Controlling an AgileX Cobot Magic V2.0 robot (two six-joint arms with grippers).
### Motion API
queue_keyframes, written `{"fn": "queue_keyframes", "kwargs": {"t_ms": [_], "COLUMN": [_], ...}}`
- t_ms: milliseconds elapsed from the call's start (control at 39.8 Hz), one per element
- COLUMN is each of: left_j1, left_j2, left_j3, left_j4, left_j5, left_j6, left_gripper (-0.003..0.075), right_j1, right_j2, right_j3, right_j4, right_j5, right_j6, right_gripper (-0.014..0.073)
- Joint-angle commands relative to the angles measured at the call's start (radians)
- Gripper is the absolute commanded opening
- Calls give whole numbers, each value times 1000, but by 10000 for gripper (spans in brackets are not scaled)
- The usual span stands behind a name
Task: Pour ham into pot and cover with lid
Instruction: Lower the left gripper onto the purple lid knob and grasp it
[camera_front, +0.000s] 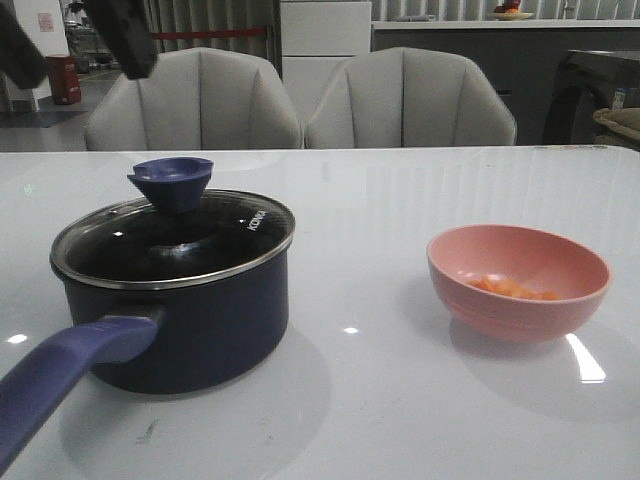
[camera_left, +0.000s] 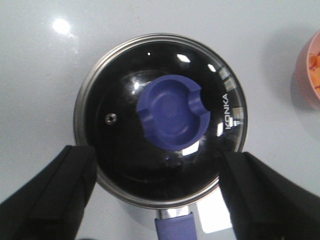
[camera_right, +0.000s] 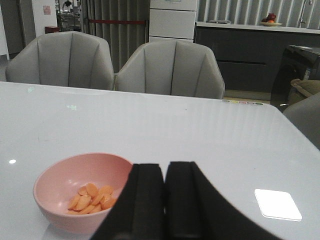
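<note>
We see the lid (camera_front: 172, 240) seated on the pot (camera_front: 180, 320), ham (camera_front: 512, 289) in the pink bowl (camera_front: 520, 280), well apart. Left gripper (camera_left: 159, 192) hangs spread wide above the knob (camera_left: 172, 111), holding nothing; right gripper (camera_right: 165, 200) is pressed together, empty. Risk: an off-centre grab slips off the flared knob, dropping the glass lid or dragging the pot.

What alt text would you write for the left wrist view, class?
A glass lid with a blue knob covers a pot on a white table, seen from above. The open left gripper hangs over it; a pink bowl shows at one edge.
</note>
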Motion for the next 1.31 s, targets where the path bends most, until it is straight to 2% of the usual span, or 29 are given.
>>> {"fn": "queue_keyframes", "kwargs": {"t_ms": [0,251,527,1105,1205,1281], "left_j1": [-35,-37,-33,-20,-20,-20], "left_j2": [42,207,340,408,408,408], "left_j3": [-90,-230,-351,-353,-353,-353], "left_j4": [32,23,74,-1,-1,-1], "left_j5": [-4,61,237,223,219,217], "left_j6": [-62,-150,-215,-228,-228,-228], "left_gripper": [556,556,556,553,510,438], "right_j1": [-5,-5,-5,-5,-5,-5], "right_j2": [-19,-19,-20,-20,-20,-20], "right_j3": [10,10,10,10,10,10], "right_j4": [-10,-10,-10,-10,-10,-10], "right_j5": [-85,-85,-85,-85,-85,-85], "right_j6": [0,0,0,0,0,0], "right_gripper": [135,135,135,135,135,135]}}
